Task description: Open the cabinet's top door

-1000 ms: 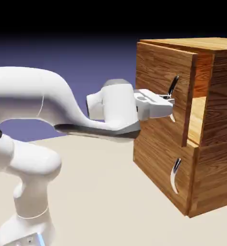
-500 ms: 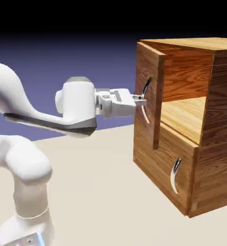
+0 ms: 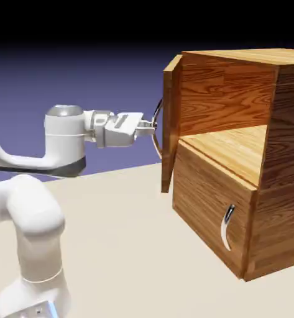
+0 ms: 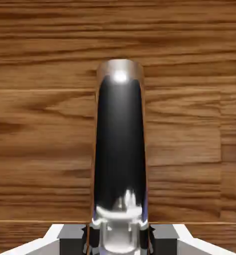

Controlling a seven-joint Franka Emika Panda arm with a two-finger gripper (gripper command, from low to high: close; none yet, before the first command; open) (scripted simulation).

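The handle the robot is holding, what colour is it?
Shiny silver handle, with dark reflections; the hand view shows it best, against the brown wood-grain top door.

No legible text, label, brand mark, number or sign appears in either view. The cabinet (image 3: 236,155) presents plain wood grain only — no plate, no sticker. The top door (image 4: 40,124) fills the hand view with unmarked grain, and its silver handle (image 4: 119,149) carries reflections only. The white arm (image 3: 25,223) shows no readable marking — casing blank throughout.
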